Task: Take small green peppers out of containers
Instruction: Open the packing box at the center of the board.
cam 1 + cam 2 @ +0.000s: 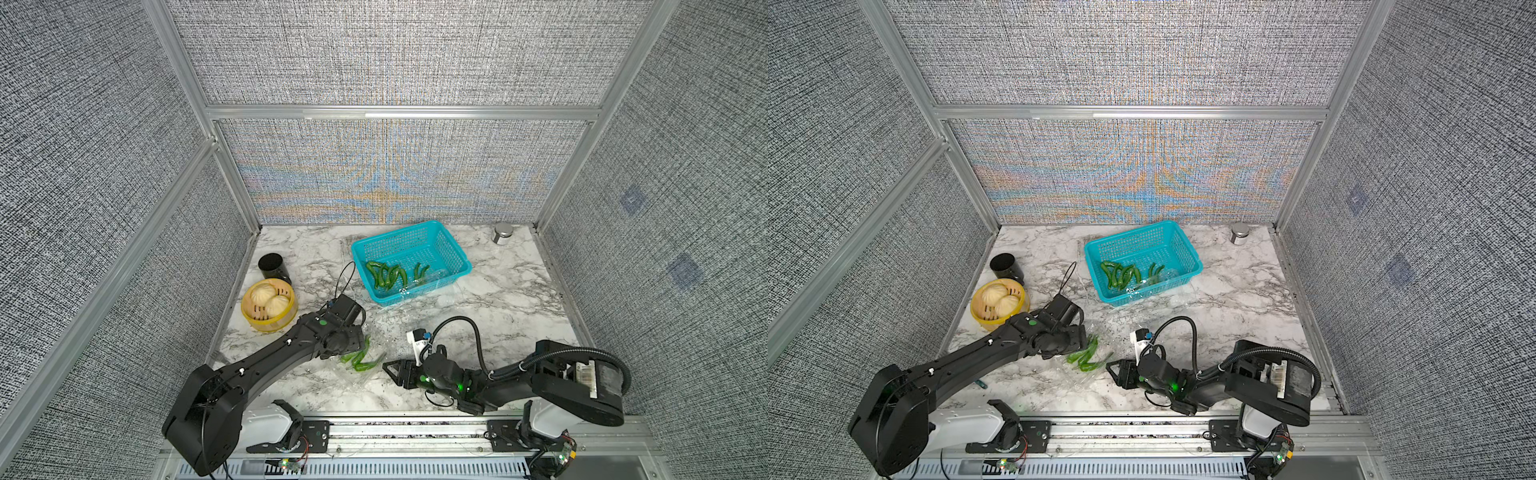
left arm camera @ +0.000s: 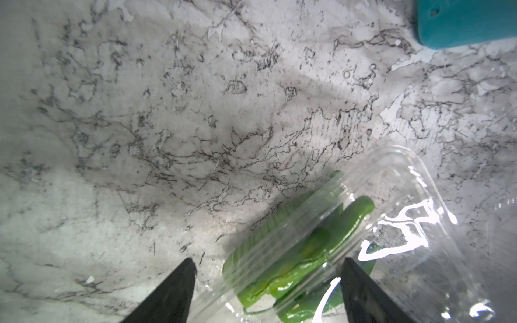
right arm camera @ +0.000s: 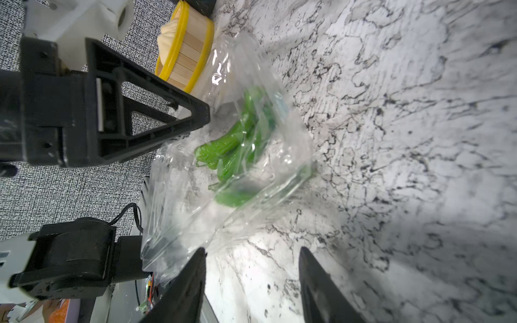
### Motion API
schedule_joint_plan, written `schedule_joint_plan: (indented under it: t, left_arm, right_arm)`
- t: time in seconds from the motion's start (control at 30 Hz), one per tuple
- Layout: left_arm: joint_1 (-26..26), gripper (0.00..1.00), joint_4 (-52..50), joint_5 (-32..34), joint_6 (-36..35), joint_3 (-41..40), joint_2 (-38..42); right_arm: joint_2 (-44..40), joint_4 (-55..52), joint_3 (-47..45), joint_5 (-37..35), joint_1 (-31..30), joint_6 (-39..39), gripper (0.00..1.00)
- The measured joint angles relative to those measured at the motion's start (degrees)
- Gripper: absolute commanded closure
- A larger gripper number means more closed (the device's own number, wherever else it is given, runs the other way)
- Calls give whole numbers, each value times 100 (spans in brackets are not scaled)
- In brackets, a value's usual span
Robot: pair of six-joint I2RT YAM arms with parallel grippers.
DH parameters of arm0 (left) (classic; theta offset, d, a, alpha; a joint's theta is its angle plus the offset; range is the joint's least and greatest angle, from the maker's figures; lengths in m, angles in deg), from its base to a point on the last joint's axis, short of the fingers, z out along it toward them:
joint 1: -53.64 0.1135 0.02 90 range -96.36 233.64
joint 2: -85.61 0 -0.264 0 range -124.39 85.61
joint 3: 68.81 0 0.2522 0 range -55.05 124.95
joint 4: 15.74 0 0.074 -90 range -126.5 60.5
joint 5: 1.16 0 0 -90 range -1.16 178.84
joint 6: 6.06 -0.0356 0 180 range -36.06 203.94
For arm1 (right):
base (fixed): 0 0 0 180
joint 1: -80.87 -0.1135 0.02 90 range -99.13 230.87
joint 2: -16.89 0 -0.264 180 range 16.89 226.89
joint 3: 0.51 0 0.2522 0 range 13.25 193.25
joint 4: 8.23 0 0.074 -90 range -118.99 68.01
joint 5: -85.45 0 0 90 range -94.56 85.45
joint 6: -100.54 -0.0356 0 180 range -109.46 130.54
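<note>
Left wrist view: left end effector (image 2: pixel 268 261) spread astride the clear container (image 2: pixel 419 195) of peppers (image 2: pixel 321 246); right end effector (image 3: pixel 253 250), also spread, beside it, probably for steadying.

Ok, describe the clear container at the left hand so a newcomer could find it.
Start on the marble table, near its front edge. At the left hand lies a clear plastic bag. Unlike the teal basket further back, it is see-through, showing only glints and the green chilli peppers inside.
</note>
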Motion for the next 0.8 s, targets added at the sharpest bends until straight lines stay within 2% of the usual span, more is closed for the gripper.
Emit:
schedule_joint_plan:
  t: [0.6,0.8]
  left_arm:
    - [-63,21,-9,74,111,9,-33]
    - [-107,21,-9,105,127,9,-22]
  right_arm:
    - [216,192,-26,-199,-20,-278,46]
    - [546,614,22,-188,-13,-313,46]
